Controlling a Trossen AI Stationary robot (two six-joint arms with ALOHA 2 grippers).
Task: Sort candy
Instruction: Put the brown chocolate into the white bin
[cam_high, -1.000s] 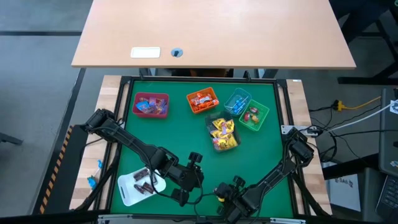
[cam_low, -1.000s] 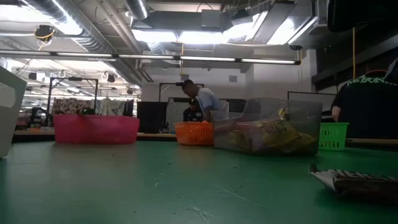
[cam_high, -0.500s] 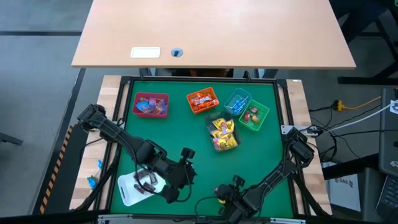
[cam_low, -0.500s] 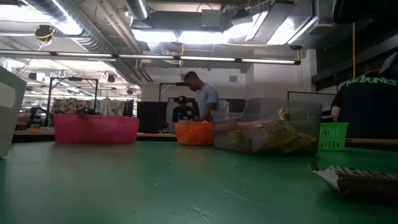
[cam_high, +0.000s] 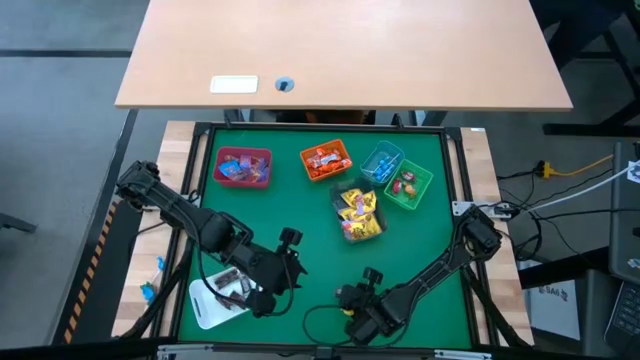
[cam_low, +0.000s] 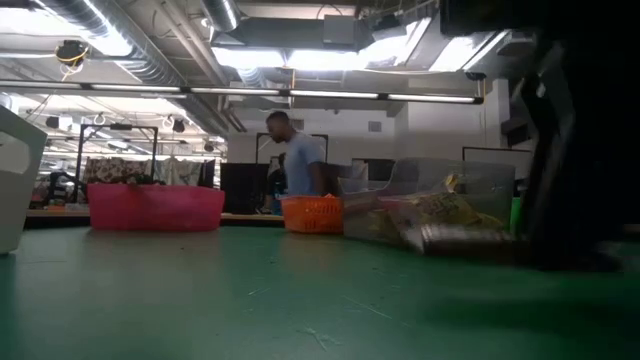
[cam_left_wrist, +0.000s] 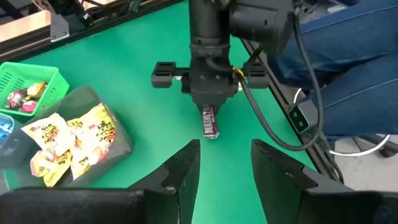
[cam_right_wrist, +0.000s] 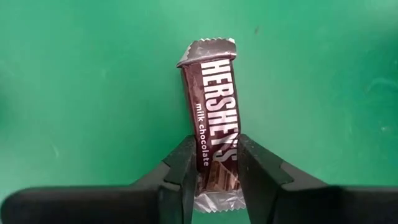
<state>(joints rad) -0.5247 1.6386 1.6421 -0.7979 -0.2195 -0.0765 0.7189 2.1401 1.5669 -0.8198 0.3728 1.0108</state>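
Note:
A dark brown candy bar (cam_right_wrist: 211, 106) with silver crimped ends sits between the fingers of my right gripper (cam_right_wrist: 216, 146), which is shut on it near the table's front edge (cam_high: 350, 302). My left gripper (cam_left_wrist: 225, 146) hangs open and empty above the mat, just right of the white tray (cam_high: 203, 312), and faces the right gripper (cam_left_wrist: 210, 106). More dark brown candy (cam_high: 232, 287) lies on the tray. The clear bin (cam_high: 358, 213) holds yellow candy. My right gripper pinches the bar's two long sides (cam_right_wrist: 206, 158) between its two fingers (cam_right_wrist: 180, 168), close to one crimped end. The fingers slant steeply down and lie across the bar. The bar's free end (cam_left_wrist: 211, 132) sticks out roughly level just over the mat; whether it touches, I cannot tell.
Pink (cam_high: 243, 168), orange (cam_high: 325, 161), blue (cam_high: 382, 163) and green (cam_high: 408, 186) bins stand along the far side of the green mat, each with candy inside. The mat's middle (cam_high: 300, 215) is bare. A person walks in the room behind (cam_low: 295, 160).
My left gripper has risen and drawn back toward the table's left edge, to beside the tray. My right gripper has rolled at the wrist and shifted a little toward the table's left; the bar has turned and moved along with it.

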